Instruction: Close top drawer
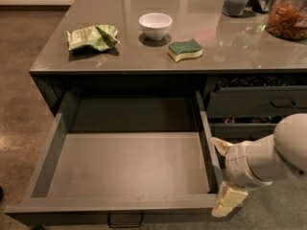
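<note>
Camera view: the top drawer (pixel 129 169) is pulled all the way out from under the tabletop (pixel 144 59). Its grey inside is bare, and the small loop handle (pixel 125 220) shows at the middle of its front, at the bottom edge of my picture. Nothing lies inside it, so I judge it can simply be pushed in.

On the tabletop sit a crumpled green packet (pixel 92 37), a white bowl (pixel 155 25) and a sponge (pixel 184 50), all out of the drawer's way.

My gripper (pixel 215 176) is at the drawer's front right corner, coming in from the right. Its fingers are spread wide and hold nothing. One finger is just beside the right side wall and the other is low by the end of the front panel. I cannot tell whether either touches. I read this placing as setting up a push on that corner.
</note>
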Tool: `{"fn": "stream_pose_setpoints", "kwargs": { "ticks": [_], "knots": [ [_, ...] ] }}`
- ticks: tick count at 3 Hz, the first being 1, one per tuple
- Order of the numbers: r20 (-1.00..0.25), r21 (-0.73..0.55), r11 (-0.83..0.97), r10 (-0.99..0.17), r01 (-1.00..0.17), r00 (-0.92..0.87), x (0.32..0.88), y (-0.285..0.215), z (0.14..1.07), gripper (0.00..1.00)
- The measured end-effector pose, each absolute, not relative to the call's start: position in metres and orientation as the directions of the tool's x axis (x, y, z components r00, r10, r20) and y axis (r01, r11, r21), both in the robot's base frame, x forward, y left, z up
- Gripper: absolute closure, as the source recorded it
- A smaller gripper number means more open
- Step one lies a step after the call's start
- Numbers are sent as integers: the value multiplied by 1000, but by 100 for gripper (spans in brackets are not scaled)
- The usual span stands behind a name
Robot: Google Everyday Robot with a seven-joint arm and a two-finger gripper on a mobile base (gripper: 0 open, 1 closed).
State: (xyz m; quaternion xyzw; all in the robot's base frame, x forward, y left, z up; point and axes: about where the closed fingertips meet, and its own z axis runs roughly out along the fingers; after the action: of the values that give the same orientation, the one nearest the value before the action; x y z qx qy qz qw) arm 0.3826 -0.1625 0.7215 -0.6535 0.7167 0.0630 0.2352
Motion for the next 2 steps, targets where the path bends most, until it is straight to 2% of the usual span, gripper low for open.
{"fn": "stream_pose_setpoints", "kwargs": {
  "ticks": [2],
  "knots": [
    [-440, -188, 89, -898, -978, 3, 383, -139, 681, 0]
  ]
}}
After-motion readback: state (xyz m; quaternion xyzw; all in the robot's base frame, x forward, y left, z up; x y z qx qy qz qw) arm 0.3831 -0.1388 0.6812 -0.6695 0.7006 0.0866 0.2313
